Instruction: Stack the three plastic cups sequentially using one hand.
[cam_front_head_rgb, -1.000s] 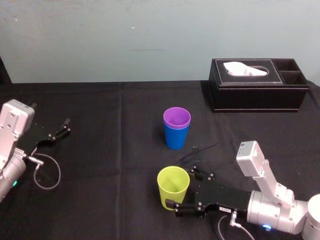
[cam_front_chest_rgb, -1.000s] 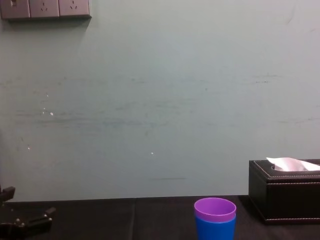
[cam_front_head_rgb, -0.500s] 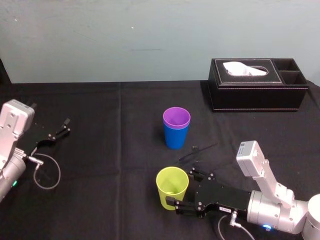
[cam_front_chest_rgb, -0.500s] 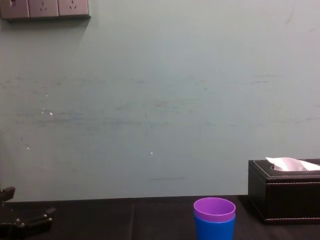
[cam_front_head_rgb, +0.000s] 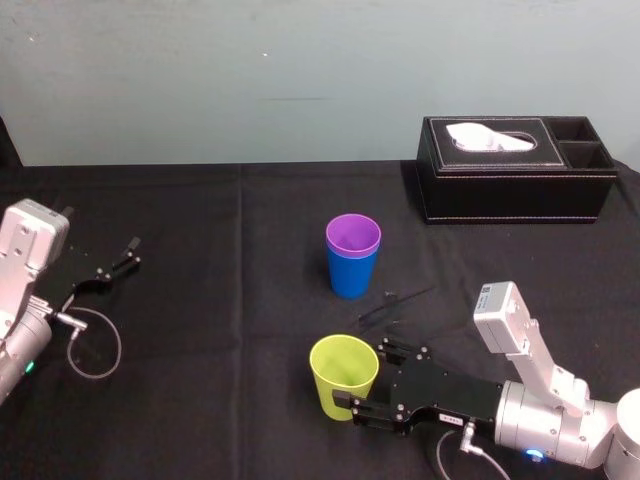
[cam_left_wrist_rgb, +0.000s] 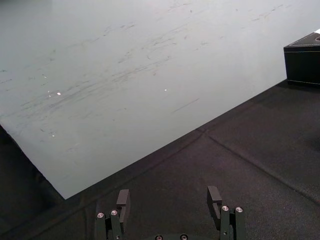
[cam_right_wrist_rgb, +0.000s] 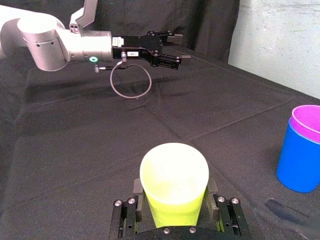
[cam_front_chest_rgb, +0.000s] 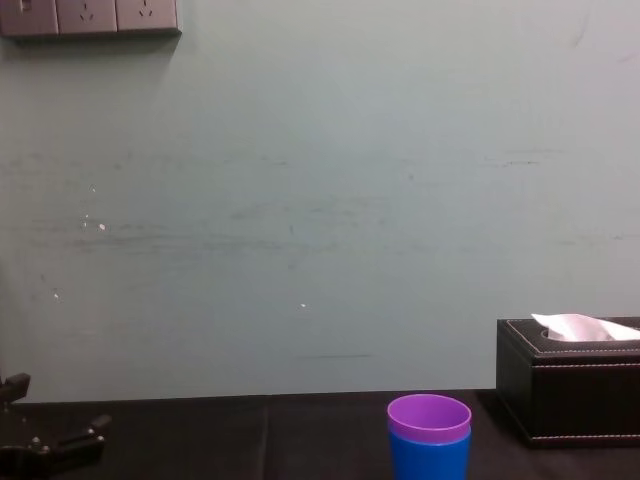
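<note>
A yellow-green cup (cam_front_head_rgb: 340, 365) stands near the table's front edge, leaning slightly. My right gripper (cam_front_head_rgb: 362, 376) is shut on it, one black finger pressed against each side. In the right wrist view the yellow-green cup (cam_right_wrist_rgb: 172, 185) sits squarely between the fingers (cam_right_wrist_rgb: 139, 192) of the right gripper (cam_right_wrist_rgb: 174, 191). Farther back at the table's middle, a purple cup (cam_front_head_rgb: 353, 237) is nested inside a blue cup (cam_front_head_rgb: 352, 275). The chest view has the same purple cup (cam_front_chest_rgb: 430, 417) in the blue cup (cam_front_chest_rgb: 428, 458). My left gripper (cam_front_head_rgb: 118, 265) rests open at the far left with nothing in it.
A black tissue box (cam_front_head_rgb: 515, 170) stands at the back right of the black cloth. A thin black strip (cam_front_head_rgb: 395, 303) lies between the blue cup and my right arm. A cable loop (cam_front_head_rgb: 95, 345) hangs by the left wrist.
The right gripper's fingers have come in from wide apart onto the yellow-green cup, which shifted slightly left and tipped. The left arm and the nested cups stayed still.
</note>
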